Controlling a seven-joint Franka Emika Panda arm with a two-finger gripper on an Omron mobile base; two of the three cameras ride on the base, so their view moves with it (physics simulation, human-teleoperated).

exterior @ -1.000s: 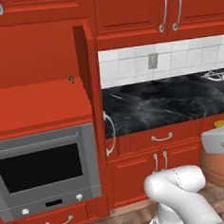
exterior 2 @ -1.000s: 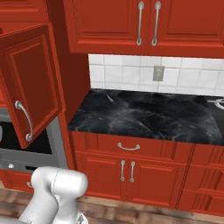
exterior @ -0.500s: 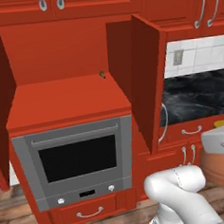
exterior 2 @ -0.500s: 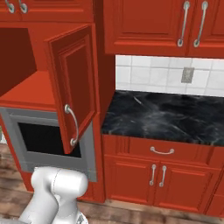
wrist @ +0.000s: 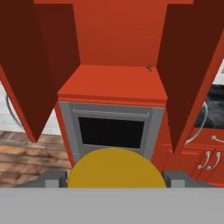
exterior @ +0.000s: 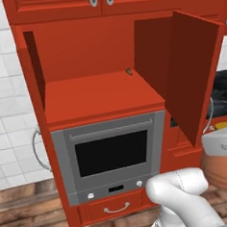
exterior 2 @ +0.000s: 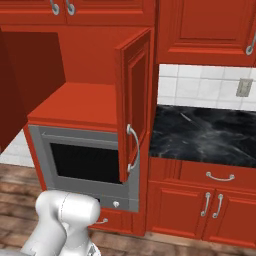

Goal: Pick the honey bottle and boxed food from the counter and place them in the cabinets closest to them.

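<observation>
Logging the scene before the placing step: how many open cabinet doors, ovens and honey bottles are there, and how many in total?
Open cabinet doors: 2
Ovens: 1
Honey bottles: 1
Total: 4

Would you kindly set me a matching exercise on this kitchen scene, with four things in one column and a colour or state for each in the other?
Things:
1. honey bottle
2. oven
3. cabinet door
4. counter

Colours or states:
A. black with thin white veins
B. sits between the fingertips of the gripper
C. red, swung open
D. grey with a dark window

Pairs: 1-B, 2-D, 3-C, 4-A
</observation>
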